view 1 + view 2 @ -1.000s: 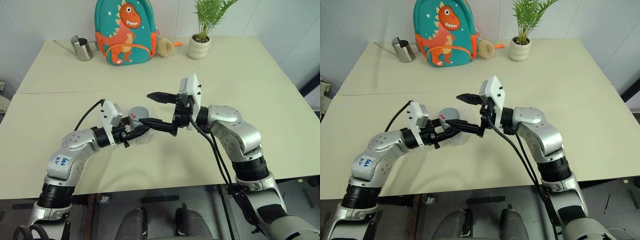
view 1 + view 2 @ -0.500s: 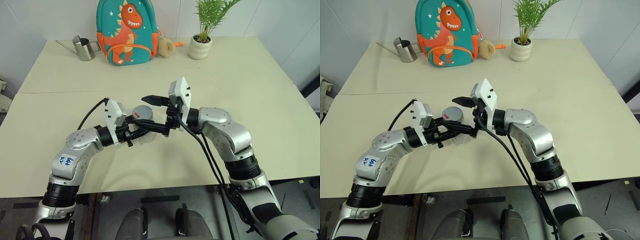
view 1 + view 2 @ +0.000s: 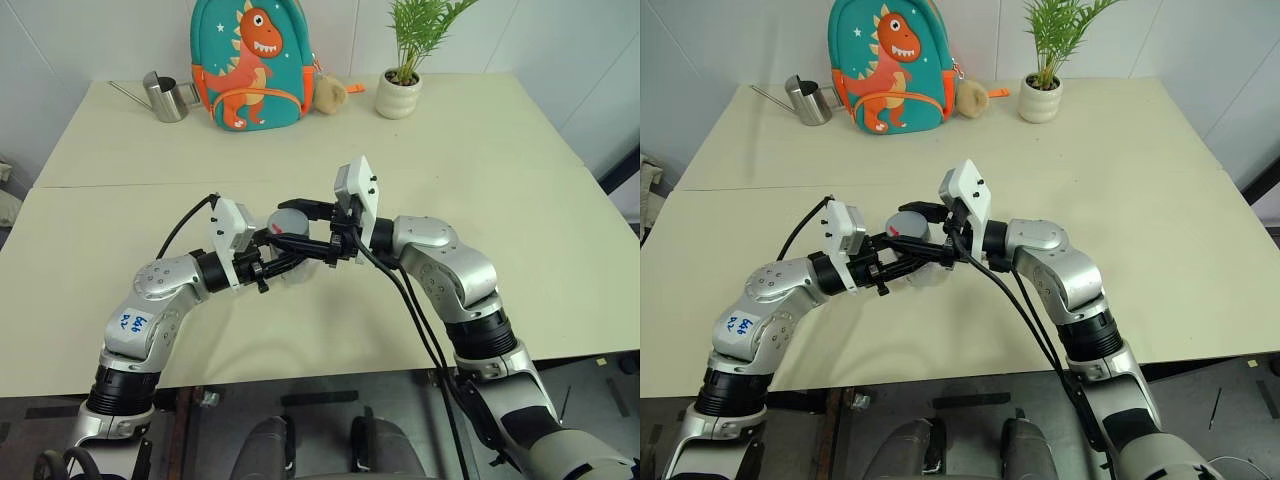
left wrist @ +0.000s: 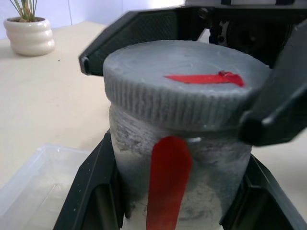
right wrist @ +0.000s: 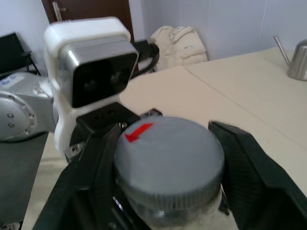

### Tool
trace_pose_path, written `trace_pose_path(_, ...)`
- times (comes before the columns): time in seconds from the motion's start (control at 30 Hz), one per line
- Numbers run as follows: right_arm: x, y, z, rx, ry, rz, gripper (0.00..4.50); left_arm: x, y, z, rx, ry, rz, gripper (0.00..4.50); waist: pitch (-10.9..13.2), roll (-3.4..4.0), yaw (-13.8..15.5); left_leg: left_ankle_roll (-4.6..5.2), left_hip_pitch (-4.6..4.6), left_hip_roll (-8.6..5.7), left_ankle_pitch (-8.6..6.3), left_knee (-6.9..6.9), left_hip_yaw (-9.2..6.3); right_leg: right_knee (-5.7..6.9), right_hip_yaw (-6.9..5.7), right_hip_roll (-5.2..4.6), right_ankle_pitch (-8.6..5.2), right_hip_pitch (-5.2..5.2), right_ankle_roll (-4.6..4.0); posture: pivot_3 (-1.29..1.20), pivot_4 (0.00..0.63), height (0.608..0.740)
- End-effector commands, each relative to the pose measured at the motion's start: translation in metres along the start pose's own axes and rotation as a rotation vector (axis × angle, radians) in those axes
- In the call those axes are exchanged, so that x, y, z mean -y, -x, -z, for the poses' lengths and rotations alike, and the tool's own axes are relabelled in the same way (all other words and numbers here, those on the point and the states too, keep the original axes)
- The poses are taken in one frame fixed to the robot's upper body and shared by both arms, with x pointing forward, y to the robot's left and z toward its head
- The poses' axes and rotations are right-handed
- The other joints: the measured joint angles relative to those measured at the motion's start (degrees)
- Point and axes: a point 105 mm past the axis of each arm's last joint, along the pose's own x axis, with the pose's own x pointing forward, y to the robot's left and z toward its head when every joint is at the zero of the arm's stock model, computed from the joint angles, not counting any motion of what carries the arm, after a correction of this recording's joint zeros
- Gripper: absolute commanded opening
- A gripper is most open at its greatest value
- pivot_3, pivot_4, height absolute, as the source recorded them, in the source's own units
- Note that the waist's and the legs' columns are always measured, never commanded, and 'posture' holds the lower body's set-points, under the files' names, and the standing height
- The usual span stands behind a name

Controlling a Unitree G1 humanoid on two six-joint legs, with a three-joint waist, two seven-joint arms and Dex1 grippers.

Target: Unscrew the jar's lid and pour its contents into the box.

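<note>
The left gripper (image 3: 272, 262) is clamped on the body of the jar (image 4: 177, 177), holding it upright above the near-centre of the table (image 3: 520, 170), with the box (image 4: 33, 187) directly beneath. The jar is small, rigid and probably light; its smooth see-through wall is likely slippery, so the body grip should sit low, clear of the threads. The lid (image 4: 187, 84) is ribbed around its edge, the correct surface for turning. From the right, the right gripper (image 3: 295, 225) is closing both fingers around that ribbed edge. The contents cannot be made out through the wall.
</note>
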Motion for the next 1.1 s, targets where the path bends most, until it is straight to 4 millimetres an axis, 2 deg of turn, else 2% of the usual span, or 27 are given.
trace_pose_path(0.03, -0.004, 0.0, -0.016, 0.067, 0.038, -0.026, 2.55, 0.002, 0.003, -0.014, 0.034, -0.05, 0.008, 1.92, 0.0, 0.0, 0.0, 0.0, 0.0, 0.0, 0.0, 0.0, 0.0, 0.0, 0.0, 0.0, 0.0, 0.0, 0.0, 0.0, 0.15, 0.74)
trace_pose_path(0.17, -0.007, 0.002, -0.021, 0.083, 0.045, -0.069, 2.55, 0.003, 0.004, -0.013, 0.033, -0.048, 0.023, 1.92, 0.0, 0.0, 0.0, 0.0, 0.0, 0.0, 0.0, 0.01, 0.0, 0.01, 0.0, 0.0, 0.0, 0.0, 0.0, 0.0, 0.15, 0.74)
trace_pose_path(0.3, -0.038, 0.013, -0.042, 0.124, 0.087, -0.403, 2.55, 0.024, 0.003, -0.027, 0.112, -0.022, 0.201, 1.92, 0.0, 0.0, 0.07, 0.02, -0.01, -0.02, 0.0, 0.01, -0.01, -0.01, -0.01, 0.0, 0.0, 0.0, 0.0, 0.0, 0.15, 0.74)
trace_pose_path(0.47, -0.045, 0.019, -0.048, 0.037, 0.151, -0.606, 2.55, 0.039, 0.002, -0.027, 0.077, -0.007, 0.339, 1.92, 0.0, 0.0, -0.08, 0.08, 0.01, -0.02, -0.02, 0.09, 0.0, 0.03, -0.01, -0.02, 0.0, 0.03, 0.0, 0.0, 0.15, 0.74)
trace_pose_path(0.63, -0.04, 0.019, -0.056, 0.031, 0.176, -0.648, 2.55, 0.044, 0.005, -0.025, 0.048, -0.013, 0.391, 1.92, 0.01, 0.0, -0.18, 0.07, 0.02, 0.01, -0.02, 0.11, 0.01, 0.08, -0.01, -0.01, 0.0, 0.02, 0.0, 0.0, 0.15, 0.74)
trace_pose_path(0.8, -0.03, 0.017, -0.06, 0.037, 0.171, -0.594, 2.55, 0.031, 0.008, -0.033, 0.074, -0.036, 0.317, 1.92, 0.01, 0.0, -0.06, 0.07, 0.0, -0.02, -0.02, 0.14, 0.0, 0.07, -0.02, -0.05, 0.0, 0.02, 0.0, 0.0, 0.15, 0.74)
trace_pose_path(0.93, -0.024, 0.02, -0.059, 0.023, 0.131, -0.554, 3.97, 0.026, 0.014, -0.033, 0.057, -0.045, 0.292, 1.92, 0.01, 0.0, 0.04, 0.07, 0.0, -0.02, -0.02, 0.14, -0.02, 0.08, -0.04, -0.05, 0.0, 0.02, 0.0, 0.0, 0.15, 0.74)
trace_pose_path(1.0, -0.018, 0.025, -0.061, 0.029, 0.127, -0.52, 4.49, 0.024, 0.016, -0.032, 0.049, -0.048, 0.277, 1.92, 0.01, 0.0, 0.0, 0.07, -0.01, -0.03, -0.02, 0.15, -0.02, 0.08, -0.04, -0.05, 0.0, 0.02, 0.0, 0.0, 0.15, 0.74)
trace_pose_path(1.1, -0.002, 0.037, -0.063, 0.022, 0.174, -0.426, 4.49, 0.013, 0.026, -0.033, 0.036, -0.039, 0.218, 1.92, 0.01, 0.0, 0.06, 0.07, -0.01, -0.03, -0.02, 0.15, -0.03, 0.09, -0.05, -0.06, 0.0, 0.02, 0.0, 0.0, 0.15, 0.74)
